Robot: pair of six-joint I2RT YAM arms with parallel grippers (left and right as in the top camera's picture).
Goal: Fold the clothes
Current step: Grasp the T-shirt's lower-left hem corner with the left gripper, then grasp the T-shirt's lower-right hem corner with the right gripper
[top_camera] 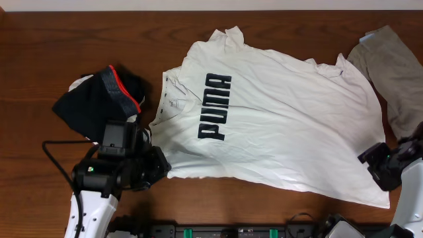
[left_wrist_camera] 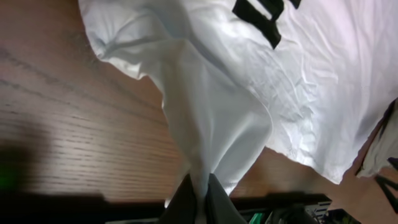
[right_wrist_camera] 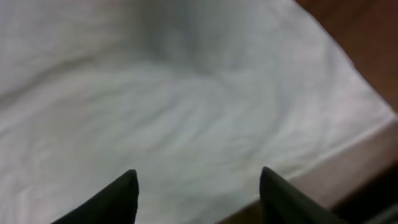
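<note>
Your left gripper (left_wrist_camera: 200, 202) is clamped on the near-left edge of the T-shirt (top_camera: 284, 125), which lies spread on the table (top_camera: 39, 39). Your right gripper (right_wrist_camera: 199, 193) hovers over its near-right hem, fingers apart.

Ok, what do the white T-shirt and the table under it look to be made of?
White T-shirt: looks like thin, matte cotton knit or a blend; it shows fine creases and hangs in soft folds where the left tool pinches its edge. Table: brown wood or wood-look laminate, with visible grain and a slight sheen; cannot tell which.
</note>
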